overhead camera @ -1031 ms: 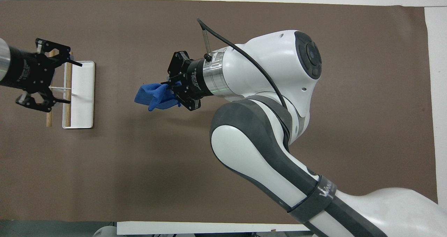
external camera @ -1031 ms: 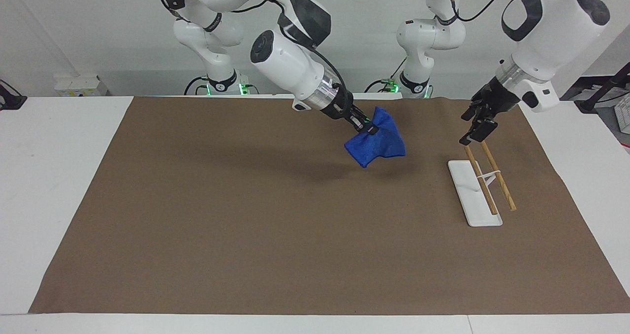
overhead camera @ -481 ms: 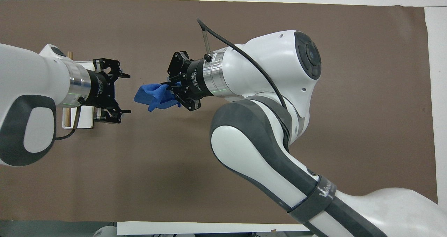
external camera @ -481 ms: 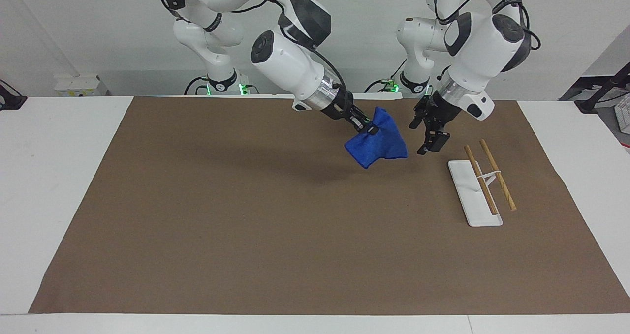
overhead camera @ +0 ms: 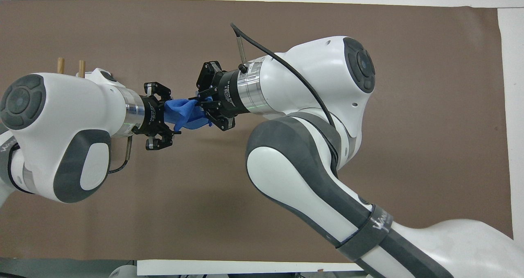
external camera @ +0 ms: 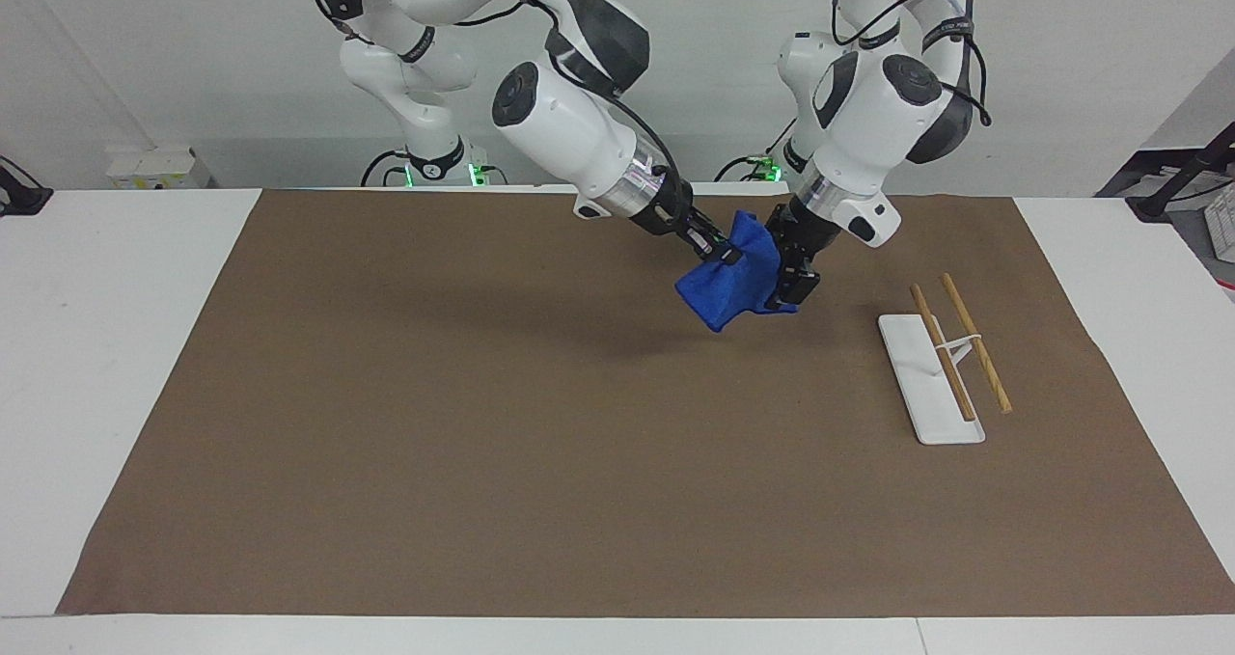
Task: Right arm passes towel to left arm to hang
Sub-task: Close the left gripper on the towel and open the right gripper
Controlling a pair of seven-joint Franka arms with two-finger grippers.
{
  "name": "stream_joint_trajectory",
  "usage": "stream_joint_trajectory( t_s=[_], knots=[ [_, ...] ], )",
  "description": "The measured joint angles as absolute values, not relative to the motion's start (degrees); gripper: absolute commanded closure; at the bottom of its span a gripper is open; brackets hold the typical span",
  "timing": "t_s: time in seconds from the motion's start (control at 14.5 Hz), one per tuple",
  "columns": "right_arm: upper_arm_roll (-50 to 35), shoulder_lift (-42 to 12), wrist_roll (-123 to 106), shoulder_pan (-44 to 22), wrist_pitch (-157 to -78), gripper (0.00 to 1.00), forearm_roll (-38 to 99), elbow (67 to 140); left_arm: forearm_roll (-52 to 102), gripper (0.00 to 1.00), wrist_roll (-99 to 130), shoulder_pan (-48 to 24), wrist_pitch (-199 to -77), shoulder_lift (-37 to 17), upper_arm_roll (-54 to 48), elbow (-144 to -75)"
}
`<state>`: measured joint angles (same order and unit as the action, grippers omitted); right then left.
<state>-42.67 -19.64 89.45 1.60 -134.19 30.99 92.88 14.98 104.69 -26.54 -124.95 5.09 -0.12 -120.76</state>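
The blue towel hangs bunched in the air over the brown mat. My right gripper is shut on the towel's upper part, at the end toward the right arm. My left gripper has come down and across from the left arm's end of the table and stands open. Its jaws straddle the towel's free end, one on each side of the cloth, and no pinch shows.
A rack with a white base and two slanted wooden rods stands on the brown mat toward the left arm's end. In the overhead view the left arm covers most of the rack.
My left arm swung from over the rack to the towel, and its jaws have narrowed around the towel's free end. My right arm held the towel still.
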Motion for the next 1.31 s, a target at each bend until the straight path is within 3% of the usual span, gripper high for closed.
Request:
stream_joint_trajectory(
  t_s=[0.14,0.21,0.76,0.83,0.96,1.03,1.31],
  knots=[
    [-42.7,-19.6,89.4,1.6,-134.2,1.00,31.0,92.9,15.0,0.96,104.8,-26.5,-125.1,5.1,0.1,-120.8],
    [-42.7,-19.6,89.4,1.6,-134.2,1.00,31.0,92.9,15.0,0.98,104.9,-26.5,-125.2,5.1,0.3,-120.8],
    [-42.7,-19.7,89.4,1.5,-134.1,1.00,31.0,92.9,15.0,1.00,105.0,-25.8,-125.3,5.1,0.9,-120.8],
    [-42.7,-19.7,89.4,1.5,-134.1,0.94,30.9,92.9,15.0,1.00,105.0,-25.8,-125.3,5.1,0.9,-120.8],
    [-42.7,-19.7,89.4,1.6,-134.0,0.06,30.9,92.9,15.0,1.00,105.0,-25.8,-125.4,5.1,0.9,-120.8],
    [-42.7,-19.7,89.4,1.6,-133.9,0.00,30.9,92.9,15.0,1.00,105.0,-25.7,-125.4,5.1,1.0,-120.8],
    [-42.3,-19.7,86.2,1.9,-133.8,0.00,28.9,92.8,14.9,0.99,104.4,-23.9,-125.6,5.1,1.1,-120.7]
  ],
)
